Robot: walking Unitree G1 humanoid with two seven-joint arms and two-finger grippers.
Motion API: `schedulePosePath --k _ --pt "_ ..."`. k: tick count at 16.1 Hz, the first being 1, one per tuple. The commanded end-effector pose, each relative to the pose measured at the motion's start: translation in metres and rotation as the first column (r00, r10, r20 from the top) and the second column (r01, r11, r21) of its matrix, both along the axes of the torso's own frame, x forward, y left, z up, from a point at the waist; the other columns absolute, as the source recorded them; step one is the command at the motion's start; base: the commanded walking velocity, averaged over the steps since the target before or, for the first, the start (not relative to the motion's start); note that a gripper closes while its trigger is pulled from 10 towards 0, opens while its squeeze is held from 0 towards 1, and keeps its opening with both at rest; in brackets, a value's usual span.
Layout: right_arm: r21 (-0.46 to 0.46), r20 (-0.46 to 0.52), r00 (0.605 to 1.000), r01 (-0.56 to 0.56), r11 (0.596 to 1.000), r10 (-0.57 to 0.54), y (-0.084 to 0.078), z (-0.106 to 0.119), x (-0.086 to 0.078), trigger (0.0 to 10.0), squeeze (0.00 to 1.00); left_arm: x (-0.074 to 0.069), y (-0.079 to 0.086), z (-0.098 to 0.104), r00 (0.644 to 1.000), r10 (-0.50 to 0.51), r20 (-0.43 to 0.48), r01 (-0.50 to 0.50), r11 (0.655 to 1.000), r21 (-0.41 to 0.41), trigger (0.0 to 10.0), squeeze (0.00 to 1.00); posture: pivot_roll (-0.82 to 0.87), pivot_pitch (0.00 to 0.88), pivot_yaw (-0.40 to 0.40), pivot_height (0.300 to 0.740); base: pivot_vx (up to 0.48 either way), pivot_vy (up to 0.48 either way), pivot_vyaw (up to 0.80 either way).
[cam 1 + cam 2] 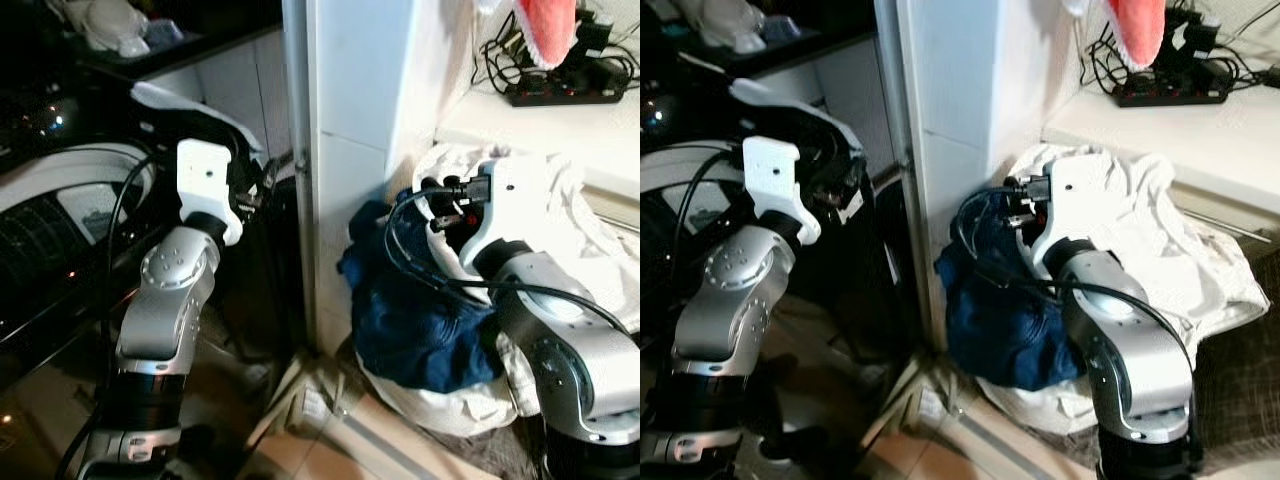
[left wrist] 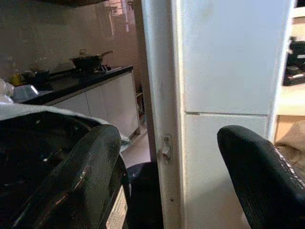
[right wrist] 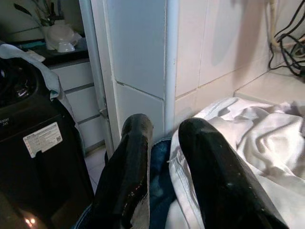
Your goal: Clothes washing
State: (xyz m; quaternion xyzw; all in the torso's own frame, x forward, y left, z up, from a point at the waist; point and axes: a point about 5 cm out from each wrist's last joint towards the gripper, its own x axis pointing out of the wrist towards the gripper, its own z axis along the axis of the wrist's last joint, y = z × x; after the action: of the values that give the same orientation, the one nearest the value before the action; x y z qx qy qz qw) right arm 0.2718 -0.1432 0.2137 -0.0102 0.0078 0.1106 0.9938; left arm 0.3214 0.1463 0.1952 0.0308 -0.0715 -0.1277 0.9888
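while my left gripper (image 2: 167, 181) is hanging parted and empty by the washing machine (image 1: 60, 230), my right gripper (image 3: 164, 157) is sitting slightly parted, gripping nothing, directly over the blue garment (image 1: 420, 320) heaped against the tiled wall (image 1: 350, 150), so it's nearer.

We see the washing machine (image 1: 60, 230) cut off by the left edge — its drum too dark to read. The right arm covers part of the blue garment (image 1: 420, 320), and the red cloth (image 1: 548, 28) runs off the top.
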Motion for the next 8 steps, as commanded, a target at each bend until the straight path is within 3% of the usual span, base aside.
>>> schedulePosePath --k 1,4,5,7,8 --pt "-0.008 -0.006 1.0 0.031 0.999 -0.031 -0.004 0.001 -0.002 10.0 0.0 0.002 -0.005 0.003 1.0 -0.02 0.014 0.02 1.0 0.007 10.0 0.0 -0.08 0.0 0.067 0.74 0.0 0.0 0.0" --pt "-0.031 -0.045 0.999 0.029 0.999 -0.031 -0.005 -0.004 -0.005 10.0 0.0 -0.001 -0.012 -0.006 0.997 -0.066 -0.039 0.066 0.998 0.0 10.0 0.0 -0.08 0.0 0.065 0.74 0.0 0.0 0.0" --pt "-0.08 -0.076 0.996 0.043 0.996 -0.049 -0.009 -0.004 -0.004 10.0 0.0 -0.007 -0.008 -0.008 0.992 -0.121 -0.039 0.121 0.992 0.019 10.0 0.0 -0.08 0.0 0.056 0.74 0.0 0.0 0.0" --pt "-0.108 -0.076 0.995 0.052 0.993 -0.06 -0.015 0.001 -0.001 10.0 0.0 -0.006 -0.002 -0.005 0.991 -0.132 -0.029 0.132 0.991 0.017 10.0 0.0 -0.07 0.0 0.04 0.74 0.0 0.0 0.0" --pt "-0.132 -0.09 0.993 0.061 0.989 -0.073 -0.02 0.005 0.002 10.0 1.0 -0.006 0.002 -0.002 0.993 -0.117 -0.017 0.118 0.993 0.024 10.0 0.0 -0.06 0.0 0.036 0.74 0.0 0.0 0.0"
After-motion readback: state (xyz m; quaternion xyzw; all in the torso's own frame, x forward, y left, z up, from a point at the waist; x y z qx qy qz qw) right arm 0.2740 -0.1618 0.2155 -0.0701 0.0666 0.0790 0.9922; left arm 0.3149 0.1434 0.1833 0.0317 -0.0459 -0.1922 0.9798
